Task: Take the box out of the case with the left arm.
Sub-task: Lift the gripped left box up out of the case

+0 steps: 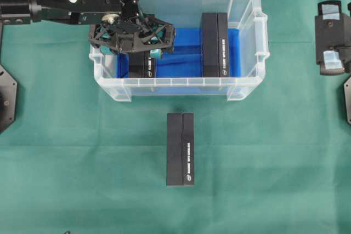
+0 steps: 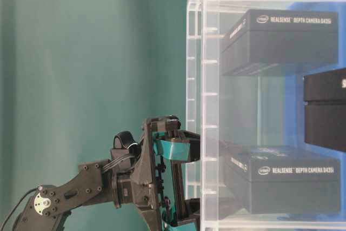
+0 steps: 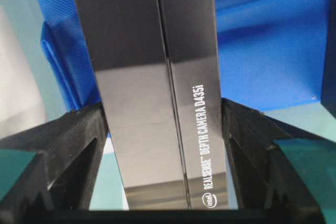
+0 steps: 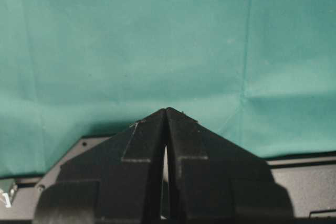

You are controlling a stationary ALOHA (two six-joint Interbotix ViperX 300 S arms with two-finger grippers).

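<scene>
2 boxes [image 1: 215,44] in case [image 1: 249,89]; 1 [image 1: 180,149] outside.

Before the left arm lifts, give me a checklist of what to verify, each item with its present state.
1. left gripper is down inside the case, straddling the left box: ok.
2. Jaws meet both long sides of that box in the wrist view: ok.
3. Grip firm enough to lift: cannot tell.
4. right box in the case stands apart from the gripped one: ok.
5. outside box lies on the cloth, apart from the case's front wall: ok.
6. right gripper sits to the right of the case, jaws shut: ok.
</scene>
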